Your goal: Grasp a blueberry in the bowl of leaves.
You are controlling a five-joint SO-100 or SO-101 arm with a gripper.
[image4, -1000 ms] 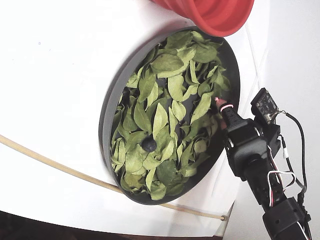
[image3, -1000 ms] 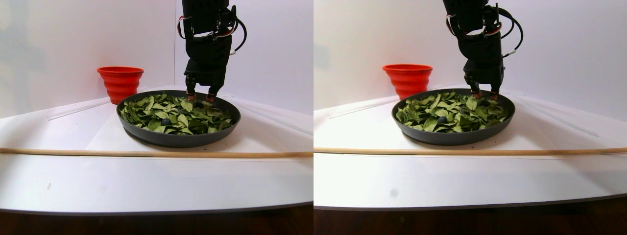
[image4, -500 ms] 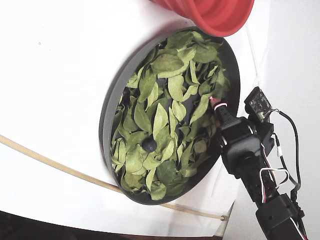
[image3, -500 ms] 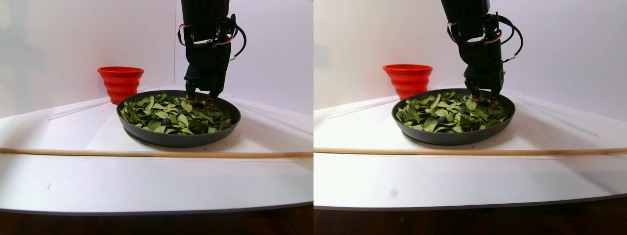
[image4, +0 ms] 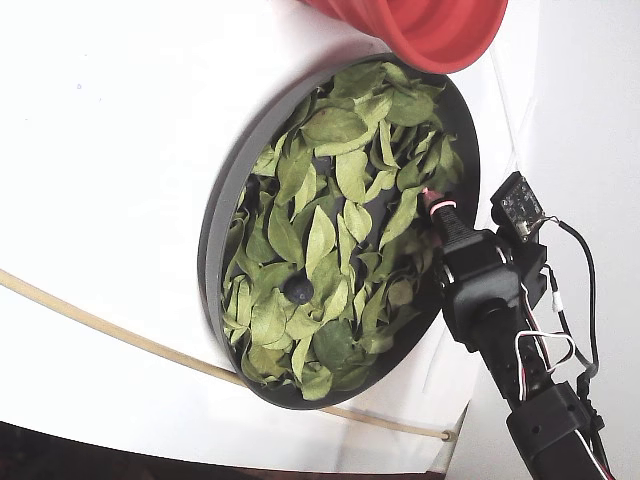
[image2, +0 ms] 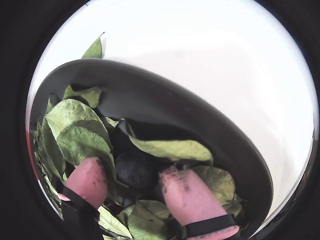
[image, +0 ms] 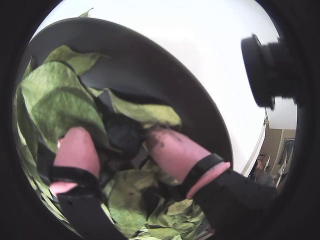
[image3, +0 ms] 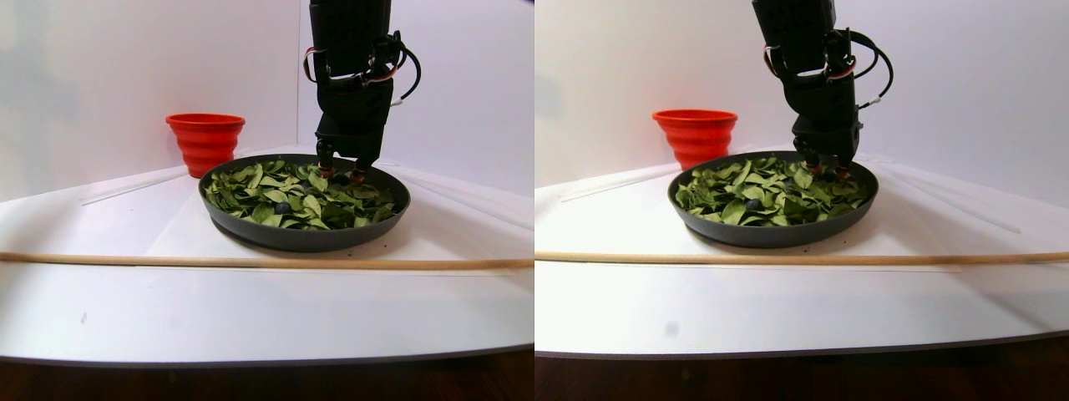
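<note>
While the parted gripper (image2: 135,182) dips into the leaves (image2: 75,127), a blueberry (image2: 134,170) sits between its pink fingertips (image2: 187,195).

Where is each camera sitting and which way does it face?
Both wrist views: ride on the claw, looking down past its pink fingertips at a blueberry among the leaves.
Stereo pair view: low at the table's front, facing the bowl, red cup and arm.
Fixed view: above, turned sideways; arm enters at its right.
Stereo pair and fixed views share a second blueberry.
</note>
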